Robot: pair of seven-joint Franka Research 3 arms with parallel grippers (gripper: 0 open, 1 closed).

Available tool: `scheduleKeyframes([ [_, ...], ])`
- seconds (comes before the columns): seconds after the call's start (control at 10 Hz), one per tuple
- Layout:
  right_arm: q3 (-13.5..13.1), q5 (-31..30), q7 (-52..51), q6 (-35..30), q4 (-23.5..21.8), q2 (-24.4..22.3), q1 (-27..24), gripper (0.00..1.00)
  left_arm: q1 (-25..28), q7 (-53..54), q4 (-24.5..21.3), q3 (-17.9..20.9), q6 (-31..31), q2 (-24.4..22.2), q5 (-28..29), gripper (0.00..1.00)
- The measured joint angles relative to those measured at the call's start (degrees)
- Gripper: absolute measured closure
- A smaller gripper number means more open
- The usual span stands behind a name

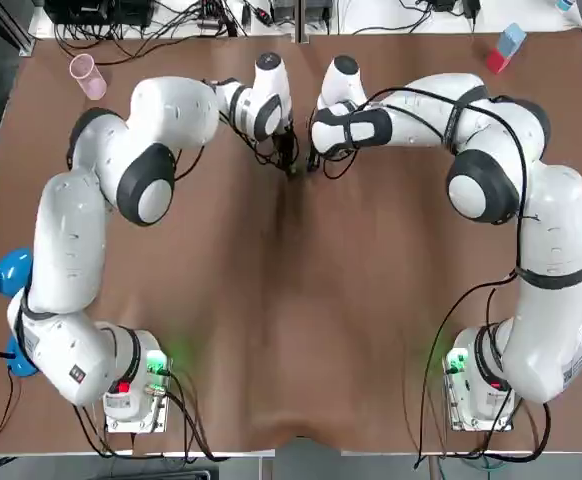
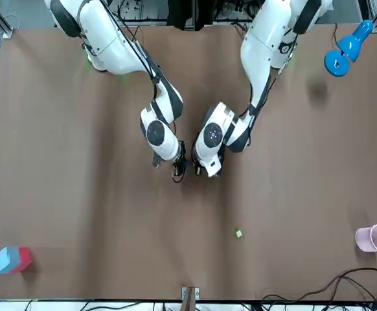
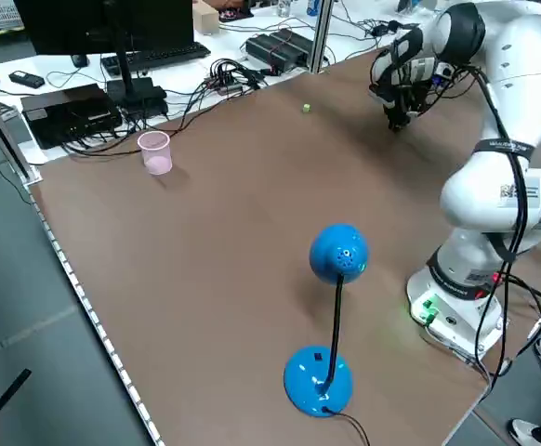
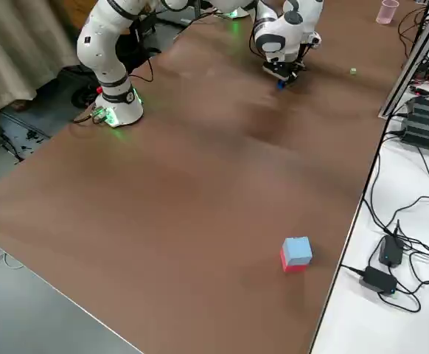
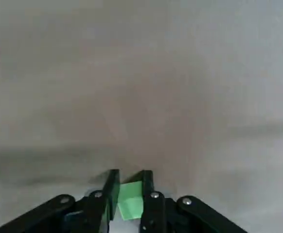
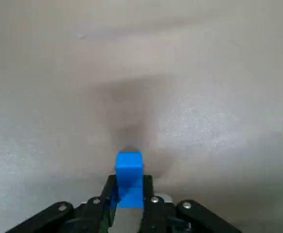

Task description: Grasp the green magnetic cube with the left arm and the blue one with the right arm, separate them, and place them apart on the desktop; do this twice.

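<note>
Green cube [image 5: 130,206] sits clamped in the left gripper [image 5: 130,180], low over the brown table [image 1: 291,330], midway between the left and right edges and nearer the far edge than the robot's bases. The blue cube [image 6: 130,177] is in the right gripper [image 6: 130,182], just beside it. The 2 grippers hang almost side by side, and I cannot tell whether the 2 cubes touch or have a gap between them.

Risk, as a judgement: with the grippers this close, the magnets could snap the cubes back together, or twist 1 cube in its grip, if the arms part slowly or let go too soon. The blue cube sticks out well past its fingertips, so a sideways pull could lever it loose. If either cube is set down too near the other, they may slide together on the smooth table.

Left fingers [image 5: 113,187]: nearly together, pressed on 2 opposite faces of the green cube, which lies deep between them. Right fingers [image 6: 108,189]: likewise narrow, gripping the upper part of the blue cube.

A separate small green piece [image 2: 238,234] lies alone on the table toward the far edge, on the robot's left. A pink cup [image 1: 87,76] stands near the far left corner, and a blue and red block [image 2: 11,259] near the far right corner.
</note>
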Motion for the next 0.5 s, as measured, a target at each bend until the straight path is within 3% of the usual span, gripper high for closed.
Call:
scheduleKeyframes([
  [0.3, 0.1, -0.1, -0.7, -3.6, 0.7, -2.1, -1.0, 0.33, 2.9, 5.9, -2.2, 0.1, -8.1, -5.0, 0.0, 0.76],
  [0.5, 0.4, -0.2, -1.0, -4.8, 0.9, -3.8, -1.6, 0.04, 4.6, 10.7, -9.0, 0.1, -14.8, -12.8, 0.0, 0.76],
])
